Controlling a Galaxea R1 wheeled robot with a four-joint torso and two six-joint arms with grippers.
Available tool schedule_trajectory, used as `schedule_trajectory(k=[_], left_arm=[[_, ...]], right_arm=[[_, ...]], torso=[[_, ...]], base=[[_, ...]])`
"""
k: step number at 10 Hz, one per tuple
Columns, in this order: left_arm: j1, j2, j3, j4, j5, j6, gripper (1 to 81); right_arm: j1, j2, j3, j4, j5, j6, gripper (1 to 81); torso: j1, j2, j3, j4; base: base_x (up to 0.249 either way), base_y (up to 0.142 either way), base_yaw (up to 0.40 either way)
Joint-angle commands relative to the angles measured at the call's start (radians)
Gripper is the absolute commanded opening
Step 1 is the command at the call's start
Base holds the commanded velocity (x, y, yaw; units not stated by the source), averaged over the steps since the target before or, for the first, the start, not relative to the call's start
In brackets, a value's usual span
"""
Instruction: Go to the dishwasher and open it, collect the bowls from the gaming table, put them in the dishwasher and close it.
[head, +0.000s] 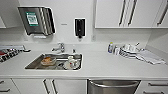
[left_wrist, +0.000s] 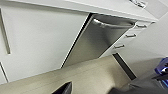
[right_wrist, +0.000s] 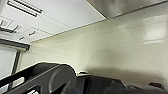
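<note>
The dishwasher (head: 113, 88) sits under the white counter straight ahead and low, slightly right of centre. Its stainless-steel front is shut and the bar handle runs across its top. In the left wrist view the same steel front (left_wrist: 97, 42) stands close, between a white cabinet door and a stack of white drawers. A corner of the steel front (right_wrist: 120, 6) also appears in the right wrist view, above pale floor. The bowls and the gaming table are out of view. Dark robot parts lie along the edge of both wrist views.
A steel sink (head: 32, 65) holding dirty dishes is set in the counter (head: 105, 67), with a tap (head: 60, 47) behind it. White dishes (head: 128, 51) and a cloth (head: 150, 57) lie at the right. White drawers (head: 152, 87) are to the right of the dishwasher, a white cabinet door to its left. Wall cabinets hang above.
</note>
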Motion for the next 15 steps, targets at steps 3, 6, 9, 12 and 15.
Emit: schedule_trajectory(k=[3, 6, 9, 12, 15], left_arm=[[-0.186, -0.073, 0.161, 0.009, 0.155, 0.002, 81.1], [-0.186, -0.07, 0.155, 0.011, 0.155, 0.002, 81.1], [-0.186, -0.067, 0.15, 0.02, 0.155, 0.002, 81.1], [-0.209, -0.059, 0.149, 0.023, 0.14, 0.004, 81.1], [-0.305, -0.059, 0.144, 0.014, 0.152, 0.004, 81.1]], right_arm=[[0.069, -0.051, 0.033, 0.014, -0.04, 0.001, 81.1], [0.08, -0.041, 0.033, 0.014, -0.042, 0.0, 81.1], [0.094, -0.038, 0.038, 0.014, -0.04, 0.005, 81.1], [0.15, -0.048, 0.087, 0.014, -0.04, 0.038, 81.1], [0.247, -0.084, 0.148, 0.014, -0.063, 0.135, 81.1]], torso=[[0.107, -0.169, 0.0, 0.0], [0.086, -0.149, -0.111, -0.028], [0.095, -0.163, -0.104, -0.019], [0.096, -0.163, -0.123, -0.019], [0.097, -0.164, -0.122, -0.019]], base=[[0.0, 0.0, 0.0], [0.0, 0.0, 0.0], [0.0, 0.0, 0.0], [0.0, 0.0, 0.0], [0.0, 0.0, 0.0]])
